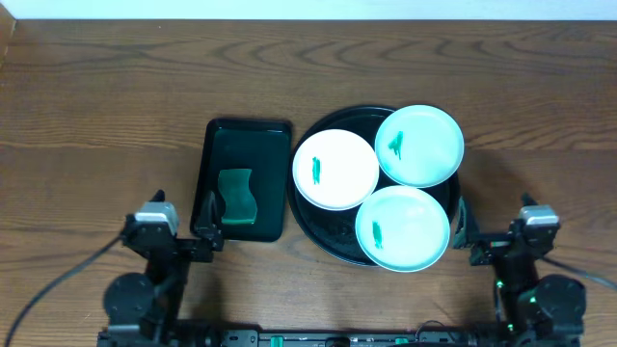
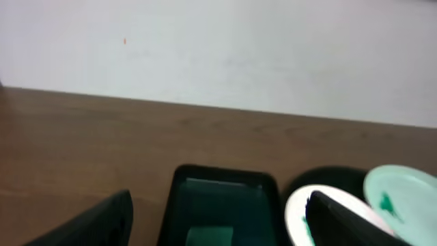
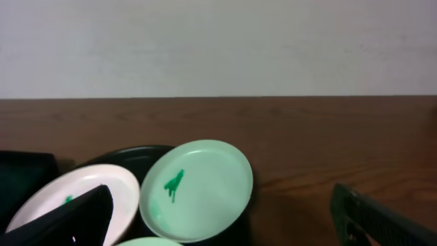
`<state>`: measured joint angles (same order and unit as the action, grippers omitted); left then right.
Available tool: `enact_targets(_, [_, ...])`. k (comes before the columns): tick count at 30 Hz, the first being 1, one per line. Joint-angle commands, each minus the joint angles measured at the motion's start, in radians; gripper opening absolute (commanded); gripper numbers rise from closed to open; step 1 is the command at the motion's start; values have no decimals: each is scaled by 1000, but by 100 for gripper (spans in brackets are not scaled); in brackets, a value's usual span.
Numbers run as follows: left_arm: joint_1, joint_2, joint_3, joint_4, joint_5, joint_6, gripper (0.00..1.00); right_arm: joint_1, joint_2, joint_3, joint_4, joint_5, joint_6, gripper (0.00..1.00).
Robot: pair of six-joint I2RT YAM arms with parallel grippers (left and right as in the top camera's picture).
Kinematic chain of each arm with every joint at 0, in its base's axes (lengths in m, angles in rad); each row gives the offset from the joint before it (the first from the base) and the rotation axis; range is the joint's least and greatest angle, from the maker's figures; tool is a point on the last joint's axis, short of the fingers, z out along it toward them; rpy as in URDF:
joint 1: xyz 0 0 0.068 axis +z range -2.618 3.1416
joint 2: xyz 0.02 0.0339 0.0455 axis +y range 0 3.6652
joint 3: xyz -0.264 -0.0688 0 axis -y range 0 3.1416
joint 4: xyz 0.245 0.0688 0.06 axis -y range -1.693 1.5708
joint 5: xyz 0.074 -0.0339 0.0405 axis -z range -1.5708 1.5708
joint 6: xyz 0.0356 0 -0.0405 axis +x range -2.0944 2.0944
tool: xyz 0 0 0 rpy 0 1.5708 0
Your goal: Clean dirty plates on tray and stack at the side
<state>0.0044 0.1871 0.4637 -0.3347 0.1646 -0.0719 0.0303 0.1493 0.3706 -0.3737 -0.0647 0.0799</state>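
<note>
Overhead: three dirty plates (image 1: 335,169), all smeared, sit on the tray (image 1: 310,224) centre-right; cleaning looks unstarted.

Left wrist: left gripper (image 2: 218,222) spread wide over the sponge (image 2: 208,236). Grab that next!

Right wrist: right gripper (image 3: 222,219) spread too, plates lower left.

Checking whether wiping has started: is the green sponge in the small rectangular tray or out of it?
In. The green sponge lies inside the rectangular dark green tray, toward its near end.
</note>
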Motion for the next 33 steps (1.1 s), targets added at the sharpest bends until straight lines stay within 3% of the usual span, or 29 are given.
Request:
enact_targets(1, [-4,153,180,-93,66,-13,81,14,119,116,-35,-44,43,99])
enact_targets(7, [-4,490,536,-418,82,-13,81,14,436,412,-228,-128,43,99])
enact_targets(12, [-4,822,836,-776,83,-14,81,15,810,776,-586,-193,43,99])
enact_targets(19, [-4,1037,866,-821,193,-14,81,14,1060,909,-648,-481,62,99])
enact_targets(20, [-4,1063,866,-821,188,0,81,15,1090,909,-647,-512,65,96])
enact_targets(21, [-4,1083,866,-829,187,-1,81,16,1112,909,-648,-525,66,86])
enact_targets(22, [-4,1107,866,-839,187,-1,77,16,1131,909,-652,-529,72,57])
enact_targets(23, [-4,1125,866,-847,187,-1,63,19,1154,909,-663,-525,96,38])
enact_targets(24, [-4,1145,866,-856,187,-1,43,26,1175,909,-673,-511,113,30])
enact_targets(25, [-4,1163,866,-866,187,-1,34,36,1191,909,-678,-496,118,26])
enact_targets(27, [-4,1186,859,-869,182,-4,29,72,1225,909,-682,-417,118,25])
enact_targets(30, [-4,1199,821,-838,47,-96,29,167,1288,909,-657,-246,124,31])
enact_targets(33, [-4,1199,785,-803,-5,-144,35,221,1346,909,-628,-159,167,27])
